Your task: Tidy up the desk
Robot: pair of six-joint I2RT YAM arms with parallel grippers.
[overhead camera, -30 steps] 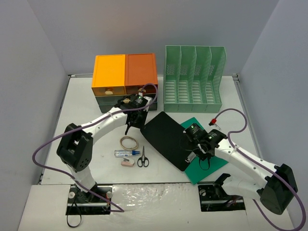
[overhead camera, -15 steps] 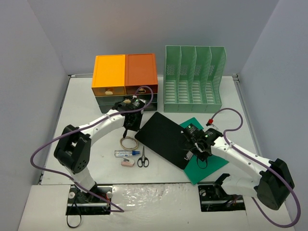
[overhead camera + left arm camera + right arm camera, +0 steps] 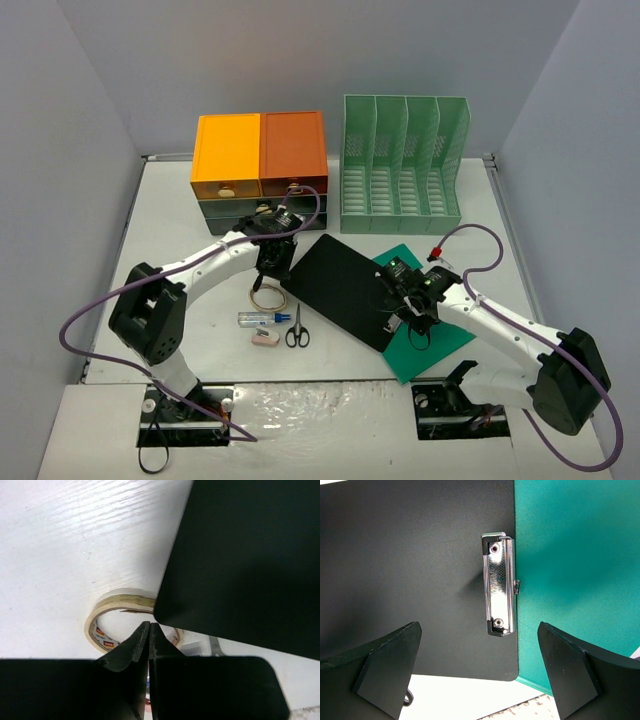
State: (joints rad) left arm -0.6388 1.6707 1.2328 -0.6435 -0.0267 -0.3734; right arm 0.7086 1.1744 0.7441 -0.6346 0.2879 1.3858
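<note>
On the off-white desk [image 3: 180,220] a black clipboard [image 3: 345,290] lies partly over a green folder [image 3: 440,340]. Just left of it lies a ring of tape [image 3: 266,296]. My left gripper [image 3: 269,274] is shut with nothing between its fingers. In the left wrist view its tips [image 3: 149,625] point into the tape ring [image 3: 100,625], whose right side is hidden by the clipboard's corner [image 3: 250,555]. My right gripper [image 3: 408,305] stands wide open above the clipboard's near end. In the right wrist view, that gripper [image 3: 479,626] frames the metal clip [image 3: 499,585], beside the green folder [image 3: 570,580].
A small blue-capped bottle [image 3: 258,318], a pink eraser [image 3: 266,339] and scissors [image 3: 297,328] lie near the front, below the tape. An orange-topped drawer unit [image 3: 260,160] and a green slotted file rack [image 3: 400,165] stand along the back.
The left gripper has come down and nearer, from the drawer front to the tape ring. The clipboard has slid left, towards the tape. The right gripper has hardly moved.
</note>
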